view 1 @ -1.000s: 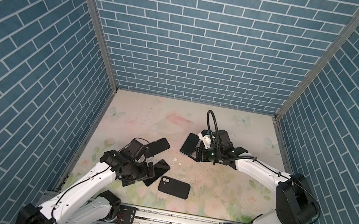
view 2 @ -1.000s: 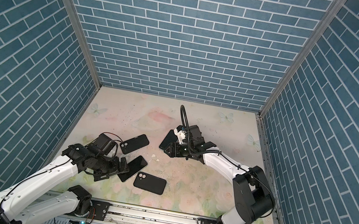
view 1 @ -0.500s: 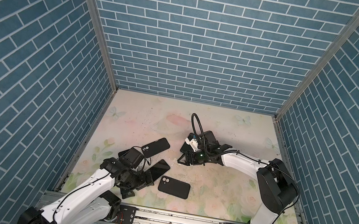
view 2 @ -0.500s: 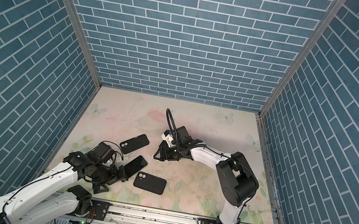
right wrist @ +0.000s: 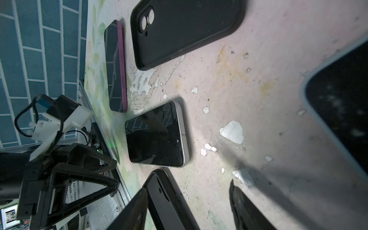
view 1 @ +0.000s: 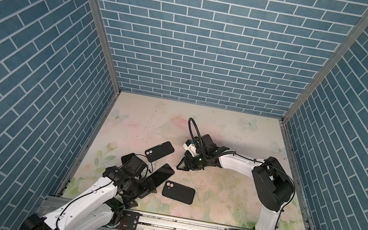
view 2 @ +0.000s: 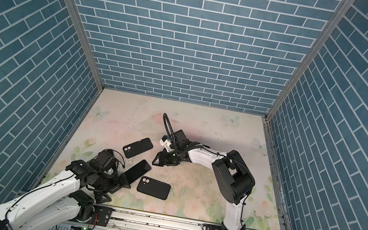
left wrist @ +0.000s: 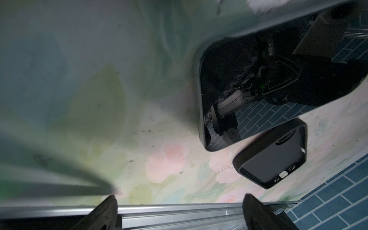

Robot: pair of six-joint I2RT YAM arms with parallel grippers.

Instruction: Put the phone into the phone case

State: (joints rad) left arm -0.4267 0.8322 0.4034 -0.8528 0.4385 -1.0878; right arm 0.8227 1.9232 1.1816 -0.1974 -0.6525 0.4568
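Down at seven o'clock on the table (view 1: 228, 192), the left gripper (left wrist: 180, 197) sat with its jaws spread wide and nothing between them. It was just beside the near end of the phone (view 1: 162, 174), which lay flat, screen up, at the gripper's one o'clock; whether they touched, I couldn't call. One case (view 1: 178, 192) lay just beside the phone at its four o'clock, and a second case (view 1: 159, 151) at its twelve. Over toward centre, the right gripper (right wrist: 189, 186) hung low, jaws partly apart and empty. The pickup looked to be the job in hand: best to square the jaws across the phone's long edges, come in low, close gently, and keep clear of that neighbouring case.
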